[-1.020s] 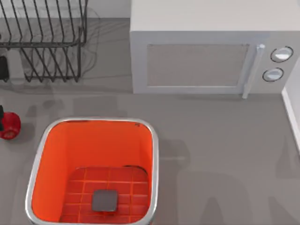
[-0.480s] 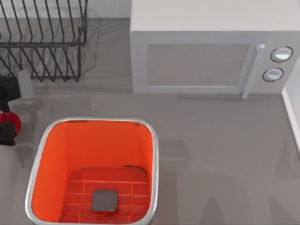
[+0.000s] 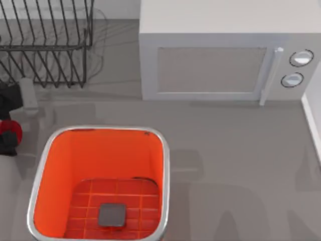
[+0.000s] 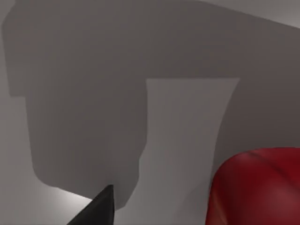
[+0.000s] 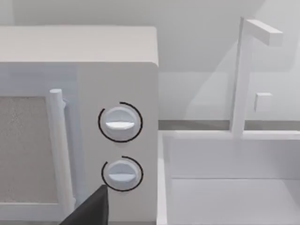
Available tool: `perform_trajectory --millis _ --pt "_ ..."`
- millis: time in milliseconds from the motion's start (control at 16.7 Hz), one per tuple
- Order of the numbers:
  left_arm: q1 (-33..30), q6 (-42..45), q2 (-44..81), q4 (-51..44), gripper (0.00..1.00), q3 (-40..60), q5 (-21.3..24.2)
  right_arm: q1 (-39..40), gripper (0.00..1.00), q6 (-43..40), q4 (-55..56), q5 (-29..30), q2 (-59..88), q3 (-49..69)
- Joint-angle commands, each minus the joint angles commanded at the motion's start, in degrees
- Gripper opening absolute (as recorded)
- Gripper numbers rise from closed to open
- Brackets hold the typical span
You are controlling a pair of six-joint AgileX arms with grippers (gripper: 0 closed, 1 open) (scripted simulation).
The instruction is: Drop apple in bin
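Barely shifted from half a second back, hardly a nudge: left claw down at the tabletop's far left edge, right on the apple. Cannot tell whether apart or clamped. Apple sitting on the tabletop just outside the bin's left rim. Best squeeze across the widest part, lift well above the silver rim, carry over, then release. Bin holding nothing but a grey square on its gridded floor. Right claw parked facing the microwave.
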Motion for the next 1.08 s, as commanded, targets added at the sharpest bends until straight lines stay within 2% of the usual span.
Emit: perform_trajectory --millis 600,1080 --pt "0.00 0.00 0.00 0.00 0.02 0.00 0.00 0.00 1.00 0.00 0.00 0.00 0.00 0.00" --pt "0.00 0.00 0.00 0.00 0.00 0.00 0.00 0.00 1.00 0.00 0.00 0.00 0.00 0.00"
